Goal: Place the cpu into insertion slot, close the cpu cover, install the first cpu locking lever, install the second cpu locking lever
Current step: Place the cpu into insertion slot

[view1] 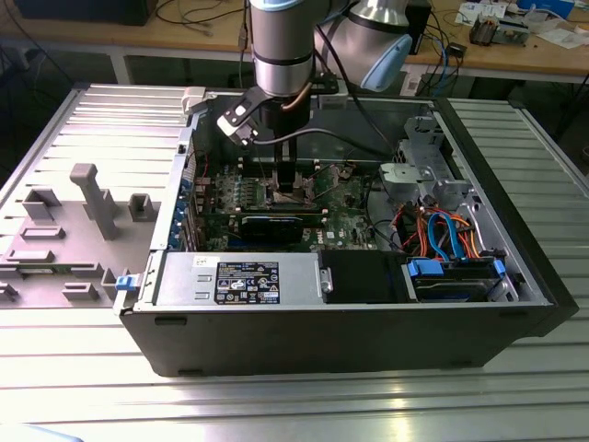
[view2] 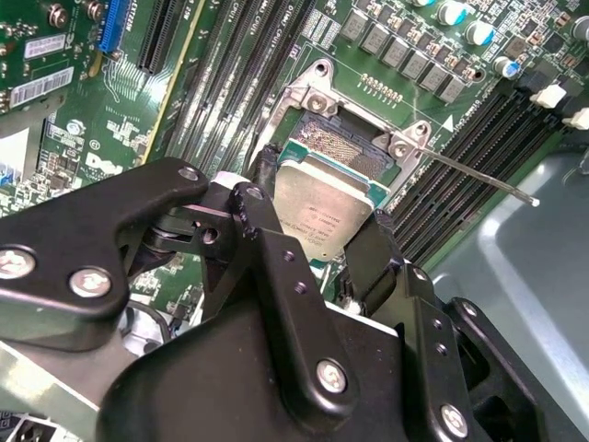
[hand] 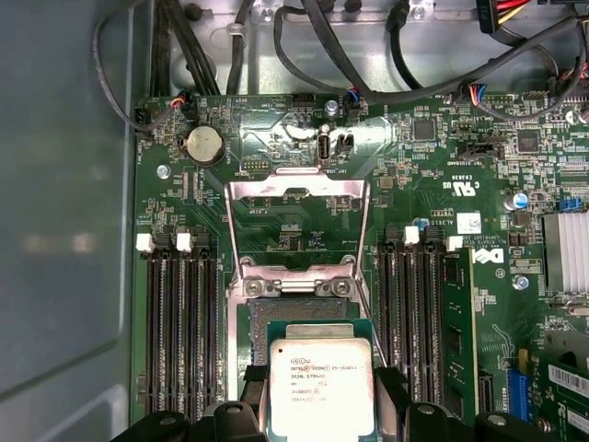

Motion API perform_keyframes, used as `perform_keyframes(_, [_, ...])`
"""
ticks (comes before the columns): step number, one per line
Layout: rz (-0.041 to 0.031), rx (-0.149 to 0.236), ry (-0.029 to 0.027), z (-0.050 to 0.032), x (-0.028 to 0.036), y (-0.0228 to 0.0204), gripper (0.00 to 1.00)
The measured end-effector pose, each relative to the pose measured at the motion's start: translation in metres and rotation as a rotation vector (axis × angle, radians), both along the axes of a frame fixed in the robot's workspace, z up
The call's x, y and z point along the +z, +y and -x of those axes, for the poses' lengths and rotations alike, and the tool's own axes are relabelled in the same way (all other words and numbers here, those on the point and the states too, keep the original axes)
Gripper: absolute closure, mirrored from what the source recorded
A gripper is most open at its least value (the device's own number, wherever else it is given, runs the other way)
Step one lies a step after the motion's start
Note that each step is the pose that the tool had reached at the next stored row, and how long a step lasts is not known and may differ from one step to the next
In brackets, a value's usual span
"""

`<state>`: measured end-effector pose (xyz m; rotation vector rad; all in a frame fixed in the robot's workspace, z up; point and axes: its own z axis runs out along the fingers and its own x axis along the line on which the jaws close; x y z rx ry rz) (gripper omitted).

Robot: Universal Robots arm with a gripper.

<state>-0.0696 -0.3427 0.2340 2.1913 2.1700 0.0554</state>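
Currently the cpu (hand: 319, 387) is pinched between the gripper (view2: 318, 210) fingers (view2: 258, 212) over the insertion slot (view2: 331, 143), cpu cover (hand: 258, 187) flipped open.

Arm (view1: 283, 46): we see it upright, wrist pointing straight down.
Gripper (view2: 320, 210): we see 2 fingers (view2: 368, 253) closed on the cpu's (hand: 319, 387) opposite edges.

I count one chip (hand: 319, 387), one socket (view2: 336, 147), one cover frame (hand: 296, 187), and one hand (view2: 320, 221) of mine on one arm (view1: 281, 46). The memory slots (hand: 180, 341) stand in two banks, four slots to each, it looks like. One round battery (hand: 204, 145) — one computer case (view1: 322, 331).
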Motion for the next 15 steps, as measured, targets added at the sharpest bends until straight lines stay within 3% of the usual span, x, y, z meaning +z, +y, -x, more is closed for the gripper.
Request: perform_keyframes(15, [0.0031, 0.0, 0.0, -0.0042, -0.0083, 0.0, 0.45])
